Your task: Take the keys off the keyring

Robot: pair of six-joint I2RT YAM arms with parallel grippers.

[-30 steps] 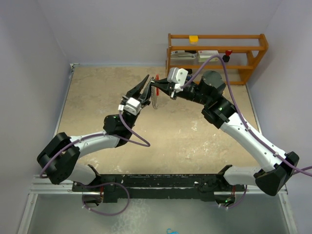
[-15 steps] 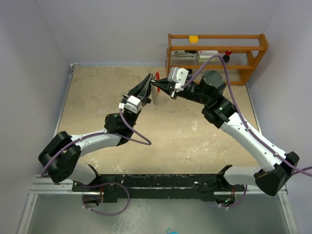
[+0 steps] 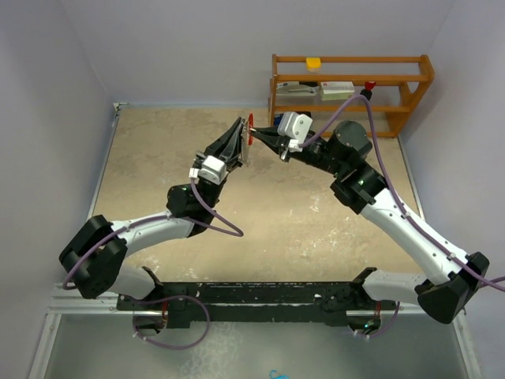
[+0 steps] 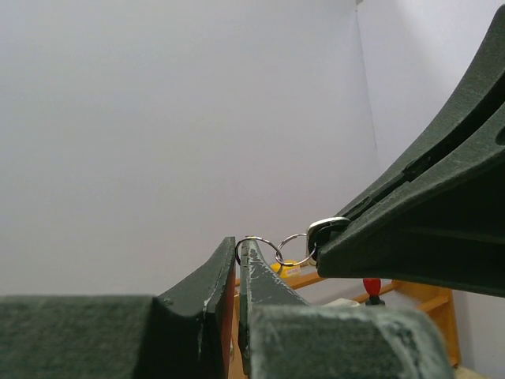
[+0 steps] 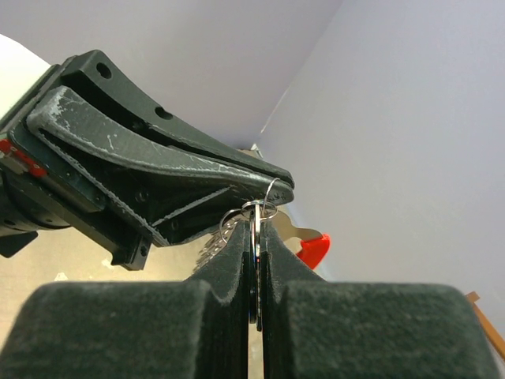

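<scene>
keyring (image 5: 312,249) clamped by left end effector (image 4: 239,246) | keys (image 4: 325,230) clamped by right end effector (image 5: 255,217) | judged light, slippery: heads gripped best

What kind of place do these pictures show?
Probably a lab robot cell: plain walls enclose a beige tabletop, two robot arms stand at its near edge, a wooden shelf behind.

Two linked wire rings (image 4: 258,238) between the closed left tool (image 4: 238,246) and a key (image 4: 323,229) in the right tool (image 4: 331,251).
</scene>
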